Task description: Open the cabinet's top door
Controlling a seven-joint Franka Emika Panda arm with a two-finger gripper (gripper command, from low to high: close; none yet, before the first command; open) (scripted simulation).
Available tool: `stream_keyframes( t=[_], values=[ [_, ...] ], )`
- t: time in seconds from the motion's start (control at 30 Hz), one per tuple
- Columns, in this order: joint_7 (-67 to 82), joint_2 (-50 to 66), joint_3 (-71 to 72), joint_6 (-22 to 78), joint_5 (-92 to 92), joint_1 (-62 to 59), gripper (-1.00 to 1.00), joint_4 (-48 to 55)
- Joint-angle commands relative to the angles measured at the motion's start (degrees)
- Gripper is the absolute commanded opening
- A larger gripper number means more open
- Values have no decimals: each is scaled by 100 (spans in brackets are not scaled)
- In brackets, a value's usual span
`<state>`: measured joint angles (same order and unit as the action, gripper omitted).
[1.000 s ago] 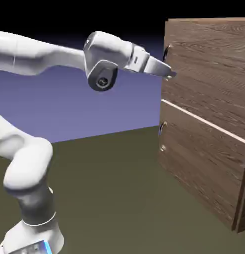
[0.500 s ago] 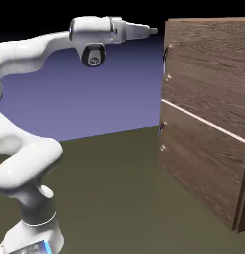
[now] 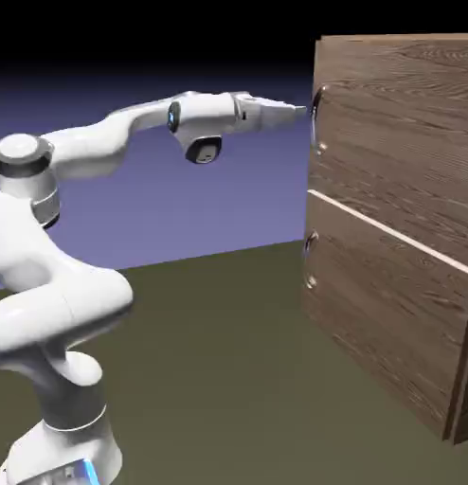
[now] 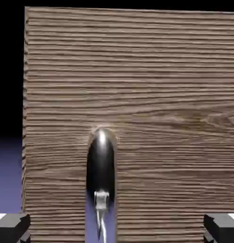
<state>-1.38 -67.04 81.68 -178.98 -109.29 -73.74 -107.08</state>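
The cabinet (image 3: pixel 399 227) of dark brown wood grain stands at the right of the exterior view. Its top door (image 3: pixel 399 123) lies flush with the front, and the metal ring handle (image 3: pixel 318 118) sits at its left edge. My gripper (image 3: pixel 301 110) points level at that handle, just short of it. In the hand view the top door (image 4: pixel 161 95) fills the picture and the handle (image 4: pixel 101 161) shows edge-on, low and slightly left of centre. My gripper (image 4: pixel 116 232) is open, its fingertips (image 4: pixel 12 227) wide apart in the bottom corners, nothing held between them.
Below a pale dividing line (image 3: pixel 389 232) is the lower panel (image 3: pixel 389 313) with its own small handle (image 3: pixel 310 260). The olive floor (image 3: pixel 219 379) stretches in front of the cabinet, and my arm's base (image 3: pixel 63 445) stands at lower left.
The hand lifted up and back from the door's edge, then came down and forward to the handle's height. The elbow came into view at the left. The jaws stayed open and the door has not moved.
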Motion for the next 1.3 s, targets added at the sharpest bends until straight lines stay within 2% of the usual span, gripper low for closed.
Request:
stream_keyframes(
  t=[0.0, 0.17, 0.2, 0.37, 0.73, 1.0, 1.27],
  values=[
    [0, 0, 0, 0, 0, 0, 0, 0],
    [-278, -69, 288, 121, 127, -958, 0, 839],
    [-278, -69, 289, 121, 127, -959, -100, 839],
    [483, -414, -184, 656, -870, -539, -100, 372],
    [2172, -1071, -1440, 2469, -2465, 1257, -100, -1888],
    [2923, -1300, -2391, 3708, -2498, 2647, -100, -3549],
    [3401, -1672, -3880, 5055, -1627, 3959, -100, -5127]
  ],
)
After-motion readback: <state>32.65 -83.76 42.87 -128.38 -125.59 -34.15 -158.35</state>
